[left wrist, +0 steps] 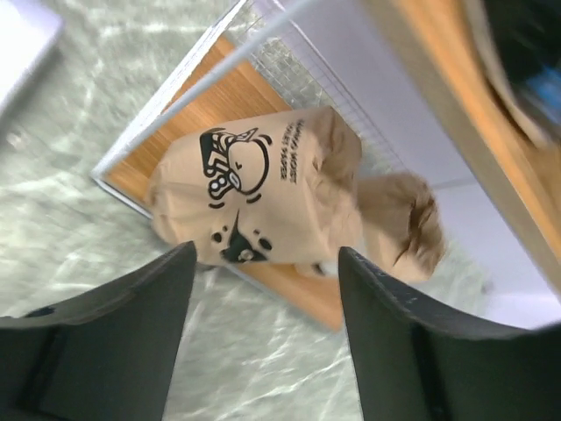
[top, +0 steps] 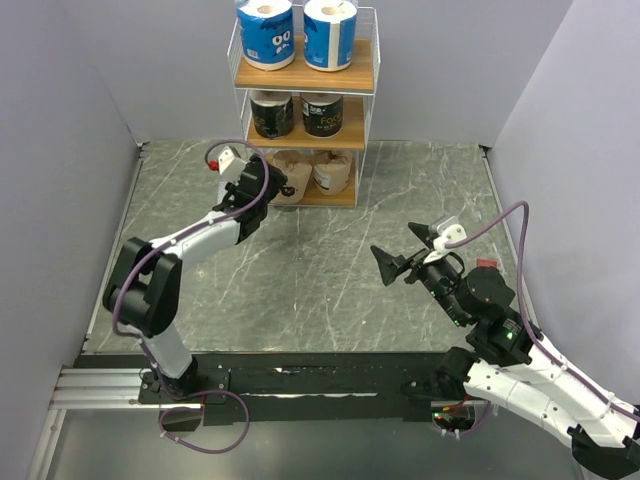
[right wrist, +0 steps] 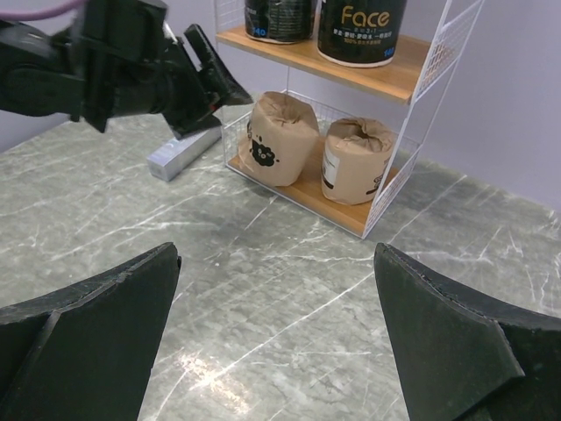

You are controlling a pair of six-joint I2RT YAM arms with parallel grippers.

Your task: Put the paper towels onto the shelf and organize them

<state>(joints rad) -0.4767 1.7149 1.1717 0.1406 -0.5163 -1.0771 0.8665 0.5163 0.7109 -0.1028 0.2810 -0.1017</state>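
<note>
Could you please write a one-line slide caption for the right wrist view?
Open right pincer faces the shelf; two kraft rolls sit on its bottom board, left pincer close by.

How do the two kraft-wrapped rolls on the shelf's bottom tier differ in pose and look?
The left-hand kraft roll seems to lean slightly, while the right-hand kraft roll stands upright. The left-hand kraft roll shows a black cartoon print in the right wrist view; the right-hand kraft roll shows only small lettering there. Both are tan, twisted shut on top, and rest on the bottom board of the shelf.
</note>
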